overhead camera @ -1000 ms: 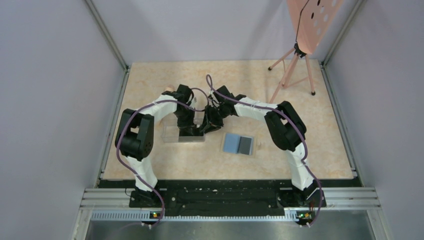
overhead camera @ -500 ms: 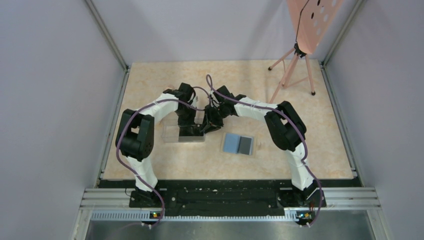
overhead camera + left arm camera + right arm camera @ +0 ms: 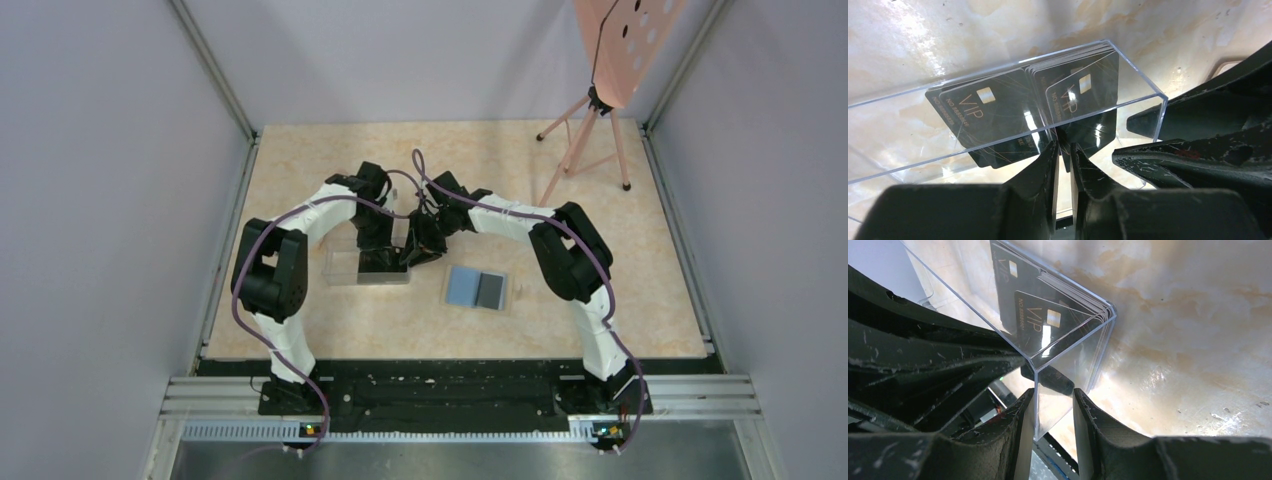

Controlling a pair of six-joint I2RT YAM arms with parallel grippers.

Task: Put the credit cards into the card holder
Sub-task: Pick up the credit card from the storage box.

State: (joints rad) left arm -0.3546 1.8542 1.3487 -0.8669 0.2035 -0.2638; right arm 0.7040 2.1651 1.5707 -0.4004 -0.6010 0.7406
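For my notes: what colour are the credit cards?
The credit cards are black with gold VIP lettering; best in the left wrist view.

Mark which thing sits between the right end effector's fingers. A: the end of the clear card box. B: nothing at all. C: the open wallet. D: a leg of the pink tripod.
A: in the right wrist view the right end effector straddles the end corner of the clear box, with the black cards standing inside it.
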